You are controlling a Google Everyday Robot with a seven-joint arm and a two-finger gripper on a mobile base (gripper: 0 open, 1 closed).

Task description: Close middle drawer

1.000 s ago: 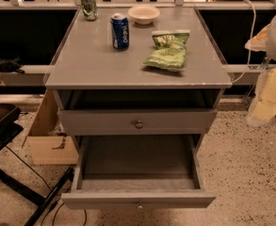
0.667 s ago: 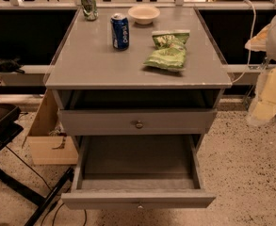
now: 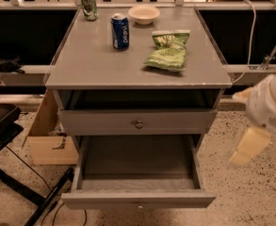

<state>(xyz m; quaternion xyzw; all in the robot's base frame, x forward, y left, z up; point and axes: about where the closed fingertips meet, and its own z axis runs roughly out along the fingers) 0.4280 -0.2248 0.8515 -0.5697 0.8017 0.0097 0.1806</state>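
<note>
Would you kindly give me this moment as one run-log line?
middle drawer: pulled out | claw: right of cabinet, not touching it

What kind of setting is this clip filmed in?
Probably an indoor lab or office test area: a grey drawer cabinet on a speckled hard floor, a blue can and green chip bag set on top, a cardboard box beside it. The claw hangs at the cabinet's right.

Grey-painted cabinet top (image 3: 95, 65): plain flat grey, unpatterned. Pulled-out middle drawer (image 3: 104, 199) and drawer above it (image 3: 95, 122): same grey. The upper one's round knob (image 3: 139, 124): dull metal.
Soda can (image 3: 120, 31): dark blue.
Second can (image 3: 88, 4): mottled green.
Crinkled snack bag (image 3: 168, 51): bright green.
Small bowl (image 3: 143, 14): cream.
Gripper (image 3: 248, 149), at right edge beside cabinet: cream-white.
Floor (image 3: 250, 197): beige, dark-speckled.
</note>
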